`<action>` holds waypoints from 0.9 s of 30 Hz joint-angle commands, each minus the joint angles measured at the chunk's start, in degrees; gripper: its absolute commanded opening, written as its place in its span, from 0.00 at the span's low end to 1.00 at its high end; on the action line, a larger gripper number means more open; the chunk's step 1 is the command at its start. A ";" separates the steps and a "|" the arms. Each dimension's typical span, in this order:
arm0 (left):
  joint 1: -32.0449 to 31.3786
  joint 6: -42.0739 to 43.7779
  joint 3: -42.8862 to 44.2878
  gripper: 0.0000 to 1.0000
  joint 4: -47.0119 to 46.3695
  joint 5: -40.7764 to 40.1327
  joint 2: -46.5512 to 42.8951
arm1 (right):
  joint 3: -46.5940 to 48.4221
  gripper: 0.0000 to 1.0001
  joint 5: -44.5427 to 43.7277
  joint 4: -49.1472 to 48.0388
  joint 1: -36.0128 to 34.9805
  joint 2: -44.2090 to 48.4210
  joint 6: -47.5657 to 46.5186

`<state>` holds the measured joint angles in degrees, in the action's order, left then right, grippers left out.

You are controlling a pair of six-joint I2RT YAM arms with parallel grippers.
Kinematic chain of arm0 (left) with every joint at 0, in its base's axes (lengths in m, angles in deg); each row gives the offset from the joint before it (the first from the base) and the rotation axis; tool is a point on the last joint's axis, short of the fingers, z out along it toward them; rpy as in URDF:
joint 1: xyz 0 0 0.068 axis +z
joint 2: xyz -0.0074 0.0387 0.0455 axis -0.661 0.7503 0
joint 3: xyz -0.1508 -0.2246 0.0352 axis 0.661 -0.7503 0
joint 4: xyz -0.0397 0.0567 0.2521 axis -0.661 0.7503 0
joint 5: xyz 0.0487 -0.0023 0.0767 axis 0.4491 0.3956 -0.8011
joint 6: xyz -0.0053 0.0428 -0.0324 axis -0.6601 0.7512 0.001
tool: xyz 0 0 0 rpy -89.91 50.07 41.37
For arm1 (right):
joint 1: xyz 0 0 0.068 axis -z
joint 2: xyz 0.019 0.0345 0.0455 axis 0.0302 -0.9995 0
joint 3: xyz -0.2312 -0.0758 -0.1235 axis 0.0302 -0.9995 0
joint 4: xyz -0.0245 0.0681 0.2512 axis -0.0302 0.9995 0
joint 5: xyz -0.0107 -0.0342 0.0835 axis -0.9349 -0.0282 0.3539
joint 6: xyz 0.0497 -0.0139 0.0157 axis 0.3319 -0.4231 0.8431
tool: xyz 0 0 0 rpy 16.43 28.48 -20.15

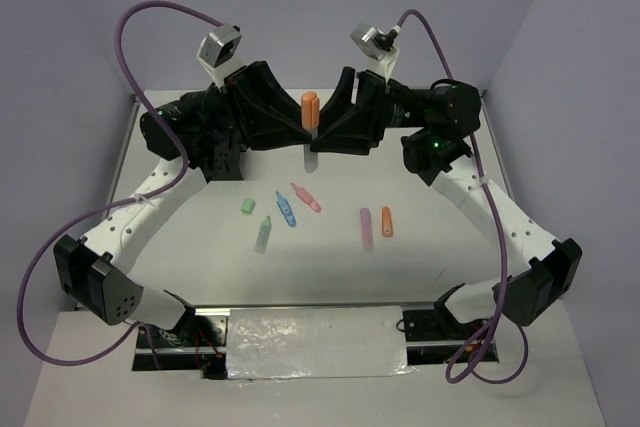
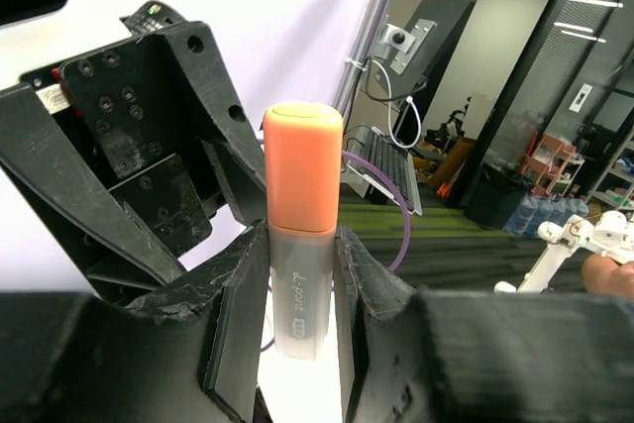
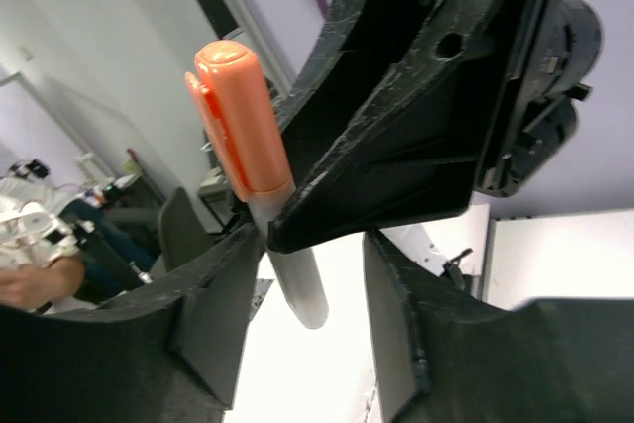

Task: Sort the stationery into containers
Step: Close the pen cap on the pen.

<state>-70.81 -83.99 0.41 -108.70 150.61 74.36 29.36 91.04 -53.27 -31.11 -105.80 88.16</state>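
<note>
An orange-capped marker with a clear grey body point(image 1: 310, 112) is held upright above the far middle of the white table point(image 1: 440, 247). My left gripper point(image 1: 301, 135) is shut on its grey body, as the left wrist view point(image 2: 302, 284) shows, with the marker point(image 2: 302, 195) between the pads. My right gripper point(image 1: 326, 133) faces it, open point(image 3: 302, 334); the marker point(image 3: 243, 146) stands by its left finger point(image 3: 213, 329). On the table lie a mint stub point(image 1: 247, 205), a mint marker point(image 1: 263, 234), a blue marker point(image 1: 286, 209), a pink marker point(image 1: 306, 197), a purple marker point(image 1: 366, 228) and an orange marker point(image 1: 387, 222). The black organizer is partly hidden behind my left gripper.
A crinkled clear sheet point(image 1: 315, 342) lies at the near edge between the arm bases. Purple cables point(image 1: 150, 17) loop above and beside both arms. The loose markers lie in a row across the middle of the table.
</note>
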 commanded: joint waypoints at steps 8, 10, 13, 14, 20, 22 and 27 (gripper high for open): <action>-0.72 6.64 1.99 0.00 3.62 -1.03 -1.86 | 2.98 0.45 2.11 -18.98 -1.44 -2.68 12.86; -0.63 8.84 2.07 0.00 5.21 -1.47 -2.04 | 2.28 0.45 2.29 -21.96 -1.52 -2.60 15.41; -0.63 10.60 2.34 0.00 7.67 -1.91 -2.21 | 1.57 0.46 2.47 -21.98 -1.61 -1.99 15.42; -0.72 10.95 2.42 0.00 7.94 -2.00 -2.21 | 1.57 0.48 2.73 -21.72 -1.61 -1.81 15.42; -0.63 10.34 2.08 0.00 6.89 -2.43 -1.42 | 1.31 0.40 2.38 -20.23 -1.79 -0.76 13.93; -0.63 9.81 1.90 0.00 6.10 -2.44 -1.34 | 1.66 0.16 2.20 -18.73 -1.88 -0.58 12.52; -0.72 11.47 1.20 0.34 7.93 -2.17 -1.95 | 2.10 0.00 1.32 -5.59 -1.88 0.74 2.71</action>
<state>-71.68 -76.51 1.24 -101.49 148.73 72.72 29.86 94.25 -65.73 -31.88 -107.83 97.75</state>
